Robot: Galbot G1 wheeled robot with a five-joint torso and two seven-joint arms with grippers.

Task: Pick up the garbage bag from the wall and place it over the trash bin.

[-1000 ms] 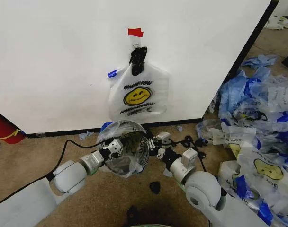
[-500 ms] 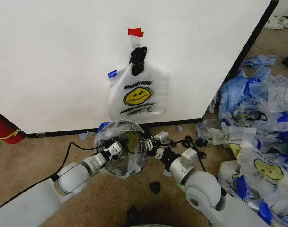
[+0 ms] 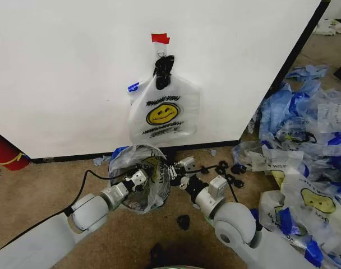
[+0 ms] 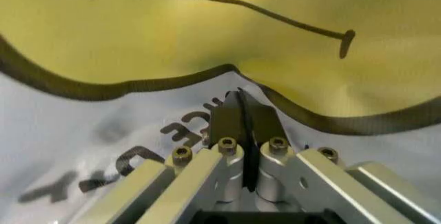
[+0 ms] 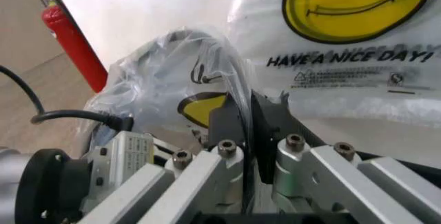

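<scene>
Second smiley bag [image 3: 164,112] clipped on wall, red cylinder [image 3: 5,152], bag heap [image 3: 305,151]

A garbage bag [image 3: 138,176] is stretched between the left gripper [image 3: 138,178] and the right gripper [image 3: 179,171], with another smiley bag [image 3: 164,112] hanging on the wall beyond them.

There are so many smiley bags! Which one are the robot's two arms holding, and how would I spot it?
Find the big white wall and the smiley bag on the wall, clipped up. Straight below, on the brown carpet, the garbage bag sits puffed open over the trash bin, between the left pincer and right pincer. Unlike the flat hanging one and the pile of bags at right, it is rounded and held.
</scene>
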